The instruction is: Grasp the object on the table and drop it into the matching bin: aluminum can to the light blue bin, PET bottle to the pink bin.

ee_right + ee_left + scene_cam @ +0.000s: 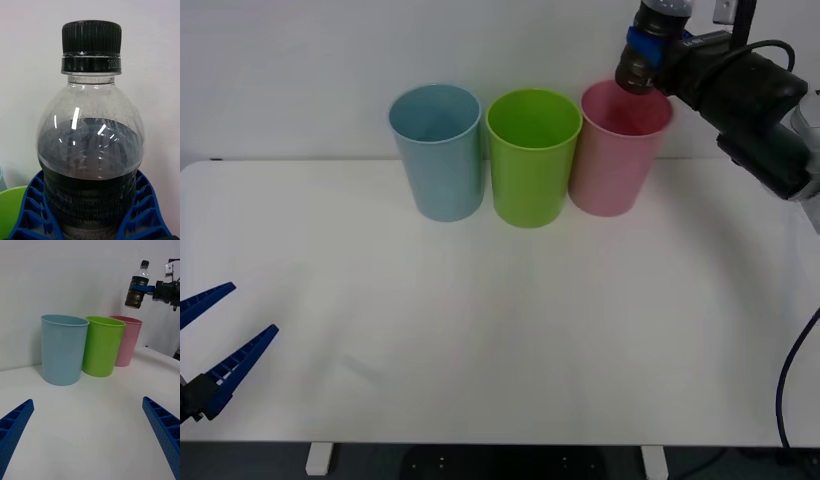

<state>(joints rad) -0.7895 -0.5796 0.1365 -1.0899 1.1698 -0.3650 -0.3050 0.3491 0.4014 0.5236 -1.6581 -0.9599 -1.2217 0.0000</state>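
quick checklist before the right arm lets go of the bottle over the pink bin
1. Grip: right gripper shut on the PET bottle, blue fingers on both sides of its lower half: ok.
2. Bottle upright, black cap on: ok.
3. Bottle clear of the rim: it hangs above the pink bin in the left wrist view: ok.
4. Bottle centred over the pink bin's mouth: cannot tell.
5. Lime green bin next to the pink bin, possibly touching; a stray drop could land there: cannot tell.
6. Left gripper open, well above the table's near left: ok.
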